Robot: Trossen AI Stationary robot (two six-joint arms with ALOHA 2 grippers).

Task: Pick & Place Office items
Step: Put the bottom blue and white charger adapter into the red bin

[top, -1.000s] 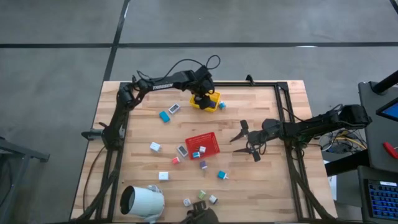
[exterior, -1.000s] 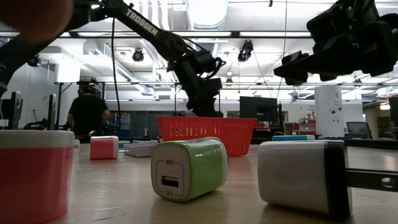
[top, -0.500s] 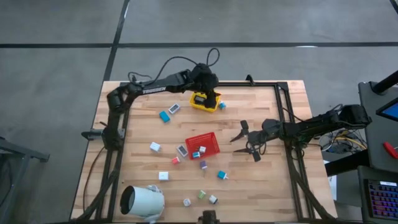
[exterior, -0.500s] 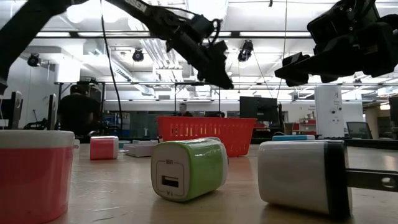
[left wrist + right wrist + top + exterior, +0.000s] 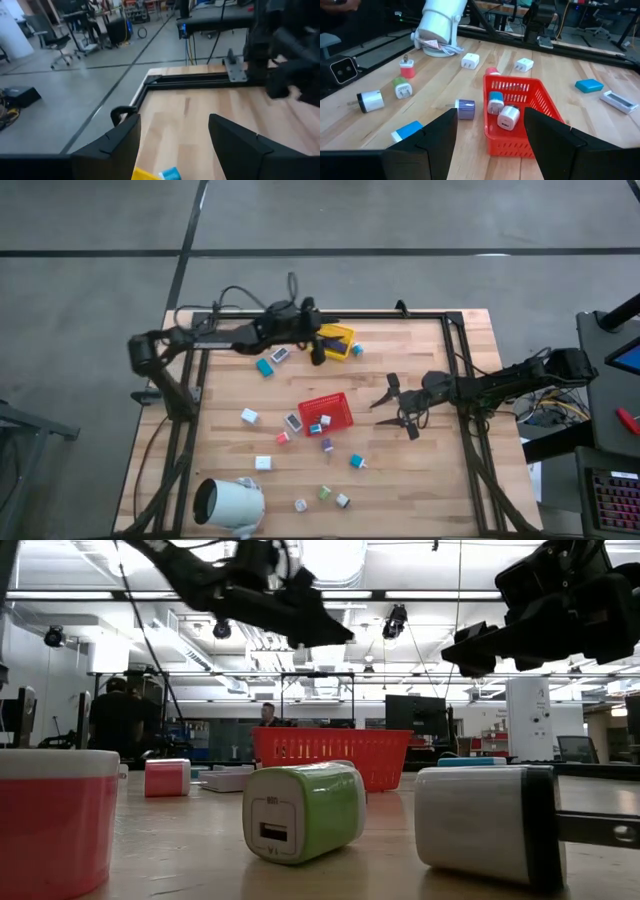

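Observation:
The office items are small blocky pieces scattered over the wooden table: a teal one (image 5: 265, 366), a white one (image 5: 249, 416), a purple one (image 5: 326, 445), a green one (image 5: 324, 493) and others. A few lie in the red tray (image 5: 338, 405). The yellow tray (image 5: 340, 336) stands at the far side, with a teal piece (image 5: 357, 349) beside it. My left gripper (image 5: 318, 352) hovers open just left of the yellow tray, holding nothing (image 5: 172, 150). My right gripper (image 5: 393, 407) hangs open to the right of the red tray (image 5: 540, 88), also holding nothing.
A large white cylinder (image 5: 228, 502) lies at the near left corner. A black frame rail (image 5: 400, 315) runs along the far and right edges. In the low view a green piece (image 5: 303, 810) and a white one (image 5: 490, 825) lie close to the camera. People stand in the room behind.
My left gripper has risen out of the yellow tray, tipped from pointing down to nearly level, and drawn back toward the table's left edge, staying open. The arm's elbow has swung out far to the left.

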